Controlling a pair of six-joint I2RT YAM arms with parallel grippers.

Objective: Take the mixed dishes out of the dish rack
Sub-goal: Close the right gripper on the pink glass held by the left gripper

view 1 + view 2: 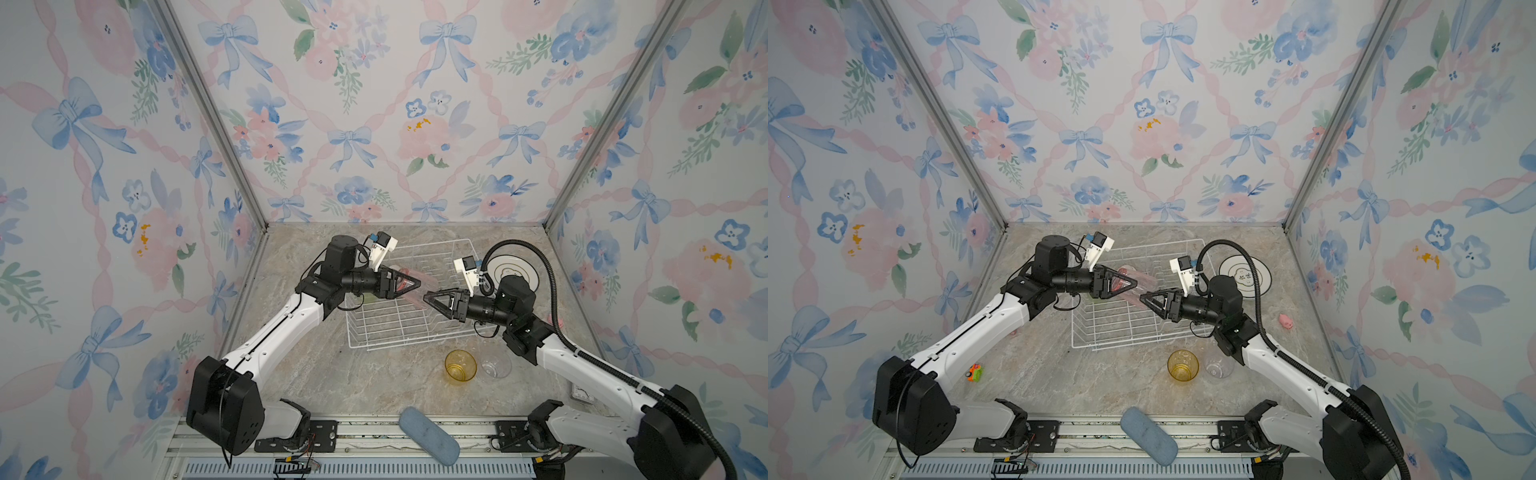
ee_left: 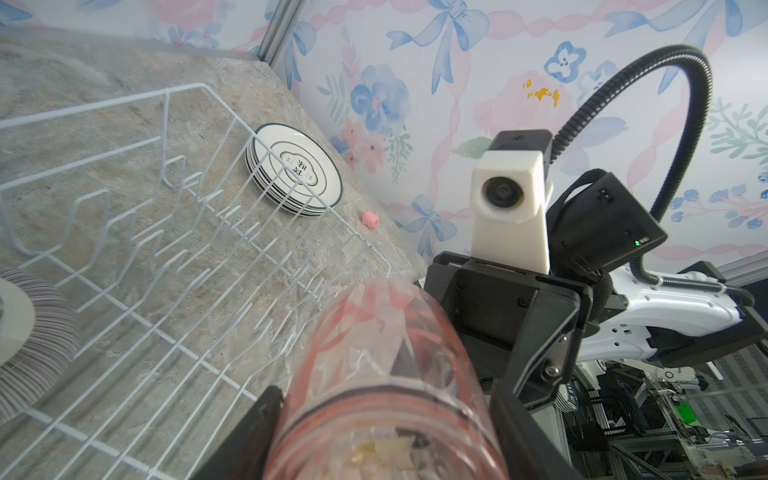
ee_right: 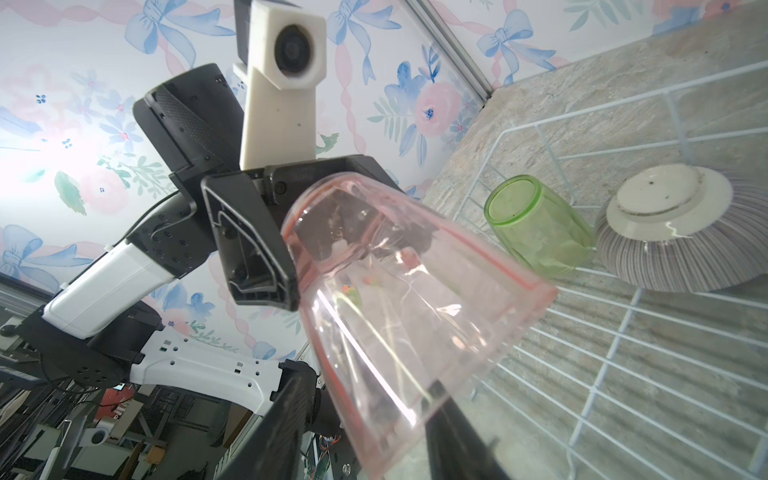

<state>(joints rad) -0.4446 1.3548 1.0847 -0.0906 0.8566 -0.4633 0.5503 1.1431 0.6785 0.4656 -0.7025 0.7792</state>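
My left gripper (image 1: 409, 284) is shut on the base end of a translucent pink tumbler (image 1: 426, 281), holding it on its side above the white wire dish rack (image 1: 411, 341). My right gripper (image 1: 428, 298) faces it. Its open jaws straddle the mouth end of the pink tumbler (image 3: 407, 299), with a gap on one side. In the rack, a green tumbler (image 3: 540, 228) and a striped ribbed bowl (image 3: 673, 249) sit upside down. A stack of white dark-rimmed plates (image 1: 513, 270) lies on the counter right of the rack. A yellow tumbler (image 1: 460, 365) and a clear tumbler (image 1: 496, 365) stand in front.
A blue oblong pad (image 1: 429, 435) lies on the front rail. A small pink toy (image 1: 1285, 321) sits right of the rack by the wall. A small green and orange toy (image 1: 974, 372) lies under the left arm. Flowered walls close in three sides.
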